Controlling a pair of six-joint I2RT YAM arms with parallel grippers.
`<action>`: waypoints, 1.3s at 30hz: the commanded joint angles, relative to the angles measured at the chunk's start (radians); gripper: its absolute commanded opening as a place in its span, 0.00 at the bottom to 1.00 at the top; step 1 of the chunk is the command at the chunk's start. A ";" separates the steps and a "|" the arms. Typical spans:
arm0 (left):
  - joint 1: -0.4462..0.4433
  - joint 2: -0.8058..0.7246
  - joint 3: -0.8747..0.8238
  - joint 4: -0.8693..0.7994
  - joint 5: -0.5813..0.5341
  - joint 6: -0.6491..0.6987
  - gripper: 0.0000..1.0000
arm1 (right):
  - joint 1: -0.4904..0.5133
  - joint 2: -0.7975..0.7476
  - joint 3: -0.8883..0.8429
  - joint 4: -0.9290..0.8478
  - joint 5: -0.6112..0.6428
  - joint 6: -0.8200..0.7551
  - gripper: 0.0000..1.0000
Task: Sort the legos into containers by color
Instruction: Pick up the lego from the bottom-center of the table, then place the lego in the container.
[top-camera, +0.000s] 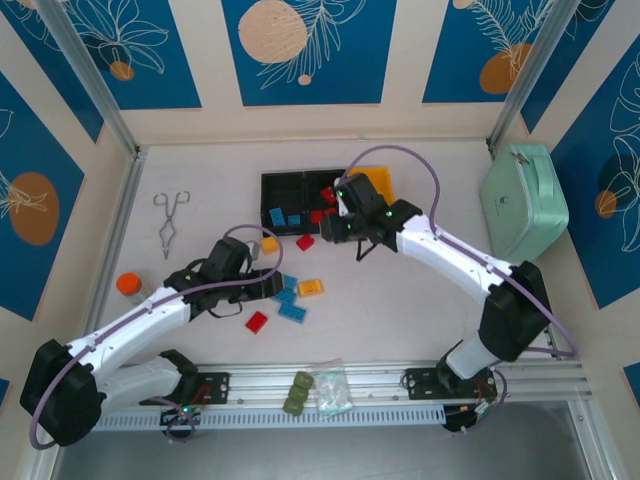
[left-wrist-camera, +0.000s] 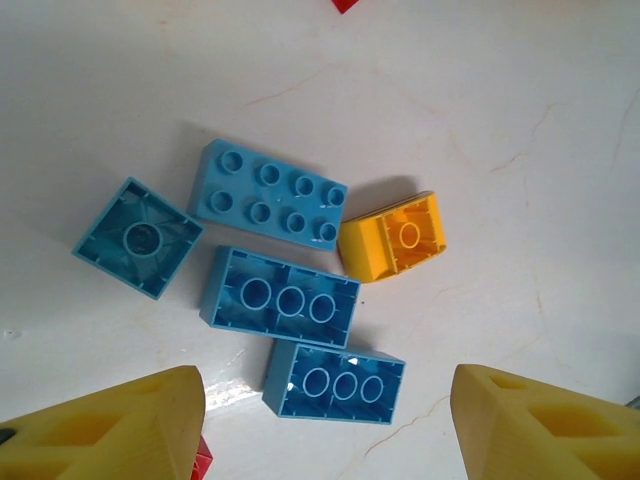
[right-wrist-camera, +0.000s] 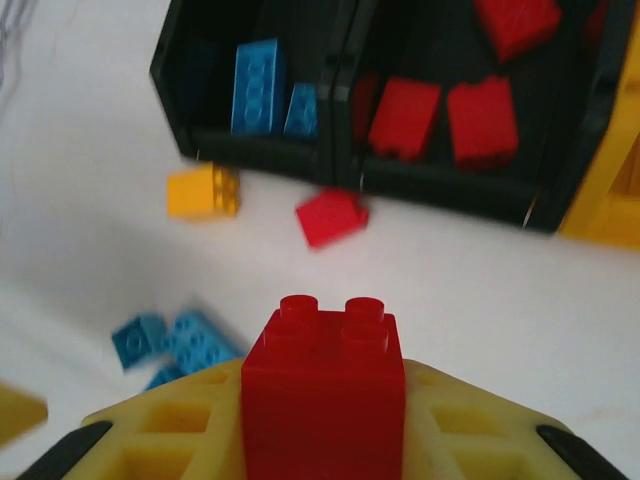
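my right pincer (right-wrist-camera: 322, 445): clamped on a red lego (right-wrist-camera: 322, 370), studs up, squeezed between my yellow pads (right-wrist-camera: 170, 430). ahead of it on the table lies a loose red brick (right-wrist-camera: 331, 216), with a yellow-orange brick (right-wrist-camera: 202, 192) to its left. just beyond these are the containers: left black bin (right-wrist-camera: 250, 155) holding blue bricks (right-wrist-camera: 258, 85), middle black bin (right-wrist-camera: 450, 190) holding red bricks (right-wrist-camera: 405, 118), yellow bin (right-wrist-camera: 610, 200) at far right.

my left pincer (left-wrist-camera: 325, 425): jaws wide, gripping nothing. between my fingertips lies an upturned blue lego (left-wrist-camera: 335, 383). a second upturned one (left-wrist-camera: 281, 298) is just ahead, then a studs-up blue lego (left-wrist-camera: 272, 194). a square blue lego (left-wrist-camera: 138, 237) sits ahead-left, an orange lego (left-wrist-camera: 392, 238) ahead-right.
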 joint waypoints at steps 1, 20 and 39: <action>0.011 -0.040 -0.018 0.028 0.018 -0.027 0.66 | -0.047 0.097 0.090 -0.031 -0.058 0.011 0.32; 0.010 -0.113 -0.036 0.050 -0.004 -0.065 0.66 | -0.171 0.648 0.641 -0.142 -0.109 0.110 0.33; 0.011 -0.120 -0.043 -0.006 -0.059 -0.076 0.66 | -0.162 0.591 0.657 -0.143 -0.100 0.106 0.52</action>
